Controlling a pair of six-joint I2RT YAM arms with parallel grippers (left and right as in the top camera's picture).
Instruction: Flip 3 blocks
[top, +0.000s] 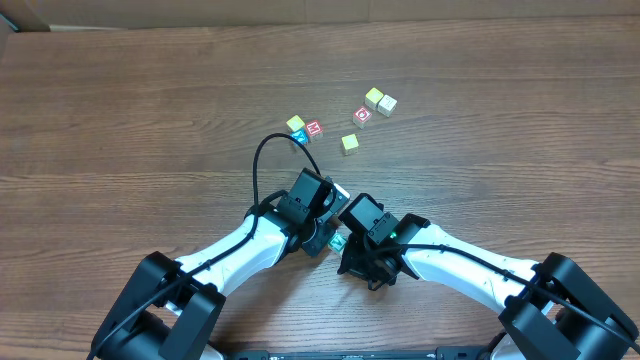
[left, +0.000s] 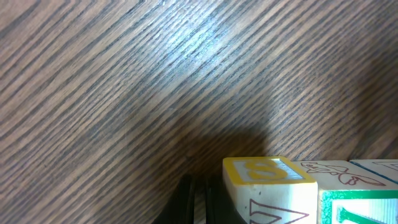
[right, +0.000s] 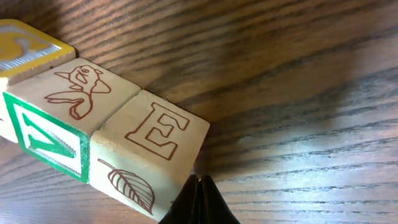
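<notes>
Row of three cream wooden picture cubes (right: 81, 106), near the brown table's (top: 120, 120) front edge, lies lengthwise between my left gripper (left: 194, 200) and right gripper (right: 199, 198), both pinched together empty, one at each end.

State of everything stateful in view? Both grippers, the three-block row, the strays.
left gripper: jaws shut, empty, beside the yellow-faced block.
right gripper: jaws shut, empty, at the E block's near corner.
E block: leaf up, E on side, flush against the drawing block.
drawing block: green V up, red-brown drawing on side, mid-row.
yellow-faced block: yellow face on side, end of row.
stray blocks: scattered, untouched, beyond both grippers.
</notes>
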